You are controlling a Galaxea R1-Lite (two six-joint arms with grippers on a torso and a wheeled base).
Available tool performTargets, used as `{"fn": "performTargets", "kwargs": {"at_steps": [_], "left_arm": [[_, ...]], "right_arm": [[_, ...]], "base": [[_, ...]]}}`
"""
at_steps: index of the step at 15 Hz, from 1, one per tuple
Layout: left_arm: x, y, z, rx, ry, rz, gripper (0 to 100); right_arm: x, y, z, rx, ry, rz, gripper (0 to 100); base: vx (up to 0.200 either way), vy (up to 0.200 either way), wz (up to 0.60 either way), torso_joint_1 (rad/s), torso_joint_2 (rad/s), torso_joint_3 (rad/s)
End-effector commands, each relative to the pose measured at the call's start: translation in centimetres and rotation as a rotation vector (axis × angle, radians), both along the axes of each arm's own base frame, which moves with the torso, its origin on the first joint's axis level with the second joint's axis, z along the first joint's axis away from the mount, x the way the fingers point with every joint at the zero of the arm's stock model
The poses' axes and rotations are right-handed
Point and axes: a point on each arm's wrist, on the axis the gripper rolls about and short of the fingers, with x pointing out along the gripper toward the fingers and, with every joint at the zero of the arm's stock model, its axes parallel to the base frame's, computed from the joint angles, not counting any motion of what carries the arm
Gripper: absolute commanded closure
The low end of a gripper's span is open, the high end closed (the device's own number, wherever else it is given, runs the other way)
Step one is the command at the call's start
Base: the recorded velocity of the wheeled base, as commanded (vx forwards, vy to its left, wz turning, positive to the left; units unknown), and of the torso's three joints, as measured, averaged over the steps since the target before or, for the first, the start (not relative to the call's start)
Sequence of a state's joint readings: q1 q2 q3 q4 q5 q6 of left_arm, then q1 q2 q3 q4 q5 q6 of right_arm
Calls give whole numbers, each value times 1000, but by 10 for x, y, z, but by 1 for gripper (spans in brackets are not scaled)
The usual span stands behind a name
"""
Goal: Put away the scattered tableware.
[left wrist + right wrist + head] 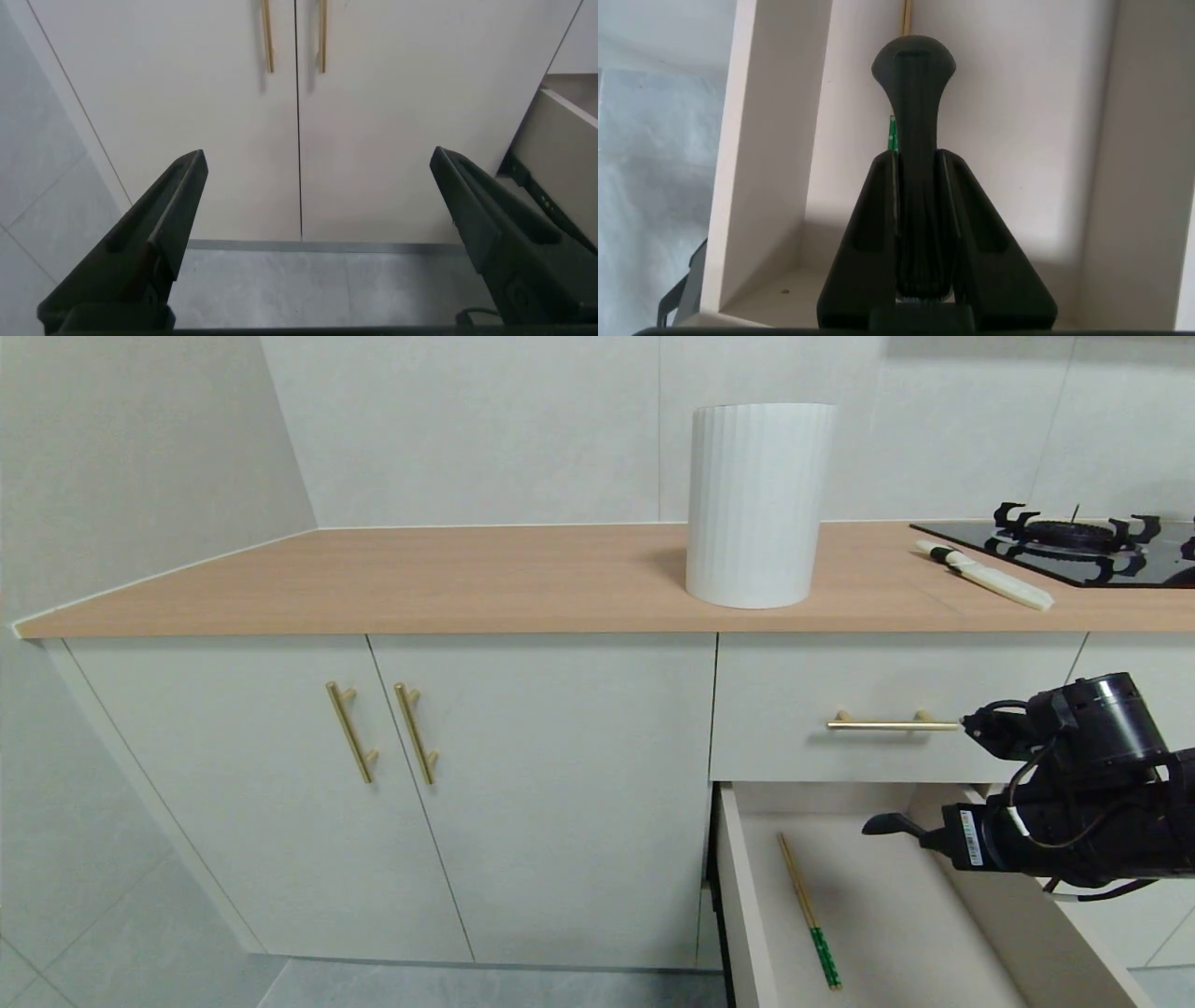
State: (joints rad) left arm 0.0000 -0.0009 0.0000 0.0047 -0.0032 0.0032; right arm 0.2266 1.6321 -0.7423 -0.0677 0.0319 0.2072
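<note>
A pair of wooden chopsticks [810, 915] with green ends lies inside the open lower drawer [742, 896], near its left wall. My right gripper [882, 823] hangs above the drawer, to the right of the chopsticks, closed on a dark spoon-like utensil that sticks out from its fingers. In the right wrist view the gripper with the utensil covers most of the chopsticks [891, 135] lying on the drawer's floor [1018, 112]. A pale cream utensil [985, 576] with a dark band lies on the counter's right side. My left gripper [318, 177] is open, low in front of the cabinet doors [299, 121].
A tall white ribbed container [758, 504] stands on the wooden counter [420, 579]. A black gas hob [1074, 546] sits at the far right. A shut drawer with a gold handle [892, 723] is above the open one. Two cabinet doors [383, 733] are to the left.
</note>
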Motion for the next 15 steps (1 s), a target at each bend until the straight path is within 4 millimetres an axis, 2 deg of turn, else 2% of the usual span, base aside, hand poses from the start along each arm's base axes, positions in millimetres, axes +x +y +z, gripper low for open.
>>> {"fn": "performTargets", "kwargs": {"at_steps": [1,2,6,11,13,15], "left_arm": [[0,0,0,0,1,0,0],[0,0,0,0,1,0,0],[0,0,0,0,1,0,0],[0,0,0,0,1,0,0],[0,0,0,0,1,0,0],[0,0,0,0,1,0,0]], "right_arm": [[4,2,-7,-7,27,3,100],[6,4,-11,-11,37,12,100],[26,19,-56,-65,63,12,100],[52,22,-119,-116,97,-38,100],[56,21,-137,-154,114,-64,100],[58,19,-145,-156,130,-72,100]], "base": [[0,0,0,0,0,0],[0,0,0,0,0,0],[0,0,0,0,0,0],[0,0,0,0,0,0],[0,0,0,0,0,0],[0,0,0,0,0,0]]}}
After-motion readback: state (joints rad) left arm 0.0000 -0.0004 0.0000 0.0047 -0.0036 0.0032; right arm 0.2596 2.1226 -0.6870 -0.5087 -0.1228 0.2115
